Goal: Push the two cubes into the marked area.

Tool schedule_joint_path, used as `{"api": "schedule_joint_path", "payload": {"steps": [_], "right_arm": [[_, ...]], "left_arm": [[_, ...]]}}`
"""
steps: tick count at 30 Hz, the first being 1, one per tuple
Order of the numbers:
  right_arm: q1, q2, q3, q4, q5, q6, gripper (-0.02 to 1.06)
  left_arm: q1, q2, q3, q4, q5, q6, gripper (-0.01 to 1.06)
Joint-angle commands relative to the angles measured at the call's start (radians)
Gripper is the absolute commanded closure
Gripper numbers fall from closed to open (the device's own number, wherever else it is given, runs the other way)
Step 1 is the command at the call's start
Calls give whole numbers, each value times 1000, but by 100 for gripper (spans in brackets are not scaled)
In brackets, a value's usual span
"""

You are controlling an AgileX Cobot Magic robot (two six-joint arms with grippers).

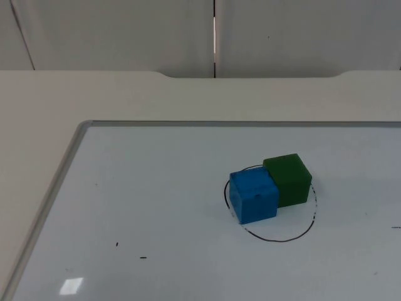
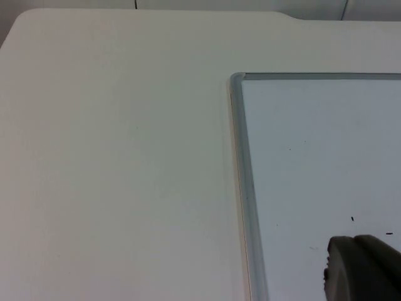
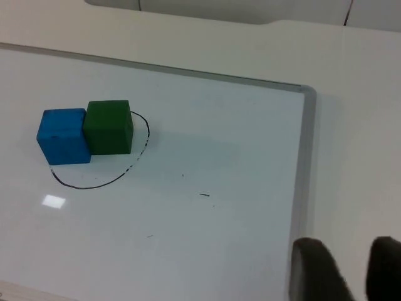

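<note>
Because both cubes are rigid blocks with flat faces, they appear light and likely to slide readily on the smooth whiteboard (image 1: 188, 207) that lies on the worktop (image 1: 125, 94). A push is best applied low and square to the middle of a flat face; an off-centre contact is likely to spin a cube rather than move it straight.

Left tool (image 2: 363, 269): it waits over the left frame of the whiteboard, well apart from the cubes. One dark fingertip is visible, and the tool is closed.

Blue cube (image 1: 253, 195): it sits at the left side of the hand-drawn circle (image 1: 282, 238). Its base appears to lie on or slightly across the left arc of the line. It touches the green cube on its right.

Green cube (image 1: 287, 180): it sits at the upper right part of the circle, apparently inside the line or on it.

Right tool (image 3: 348, 266): it waits over the right frame of the whiteboard, well apart from the cubes. Its two fingers stand apart with a visible gap, holding nothing.

Judged from this arrangement, the task is nearly or fully complete. A short nudge on the left face of the blue cube may bring it wholly inside.
</note>
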Motion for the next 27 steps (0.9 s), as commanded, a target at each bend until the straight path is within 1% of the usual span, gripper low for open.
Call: {"api": "schedule_joint_path", "payload": {"steps": [1,3,4,5,6,7,8,9,11,13,14,18,20,21,22,23,27], "right_arm": [[-5,-4,0,-3,-12,-3,67],[-5,-4,0,-3,-12,-3,43],[-5,-4,0,-3,-12,-3,43],[-5,-4,0,-3,-12,-3,23],[-5,-4,0,-3,-12,-3,9],[-5,-4,0,-3,-12,0,-2],[-5,-4,0,-3,-12,0,0],[-5,-4,0,-3,-12,0,0],[-5,-4,0,-3,-12,0,0],[-5,-4,0,-3,-12,0,0],[-5,-4,0,-3,-12,0,0],[-5,-4,0,-3,-12,0,0],[-5,-4,0,-3,-12,0,0],[-5,-4,0,-3,-12,0,0],[-5,-4,0,-3,-12,0,0],[-5,-4,0,-3,-12,0,0],[-5,-4,0,-3,-12,0,0]], "left_arm": [[-4,-4,3,2,-13,0,105],[-4,-4,3,2,-13,0,105],[-4,-4,3,2,-13,0,105],[-4,-4,3,2,-13,0,105],[-4,-4,3,2,-13,0,105],[-4,-4,3,2,-13,0,102],[-4,-4,3,2,-13,0,97],[-4,-4,3,2,-13,0,97],[-4,-4,3,2,-13,0,84],[-4,-4,3,2,-13,0,68],[-4,-4,3,2,-13,0,68],[-4,-4,3,2,-13,0,28],[-4,-4,3,2,-13,0,10],[-4,-4,3,2,-13,0,10],[-4,-4,3,2,-13,0,2],[-4,-4,3,2,-13,0,0],[-4,-4,3,2,-13,0,0]]}}
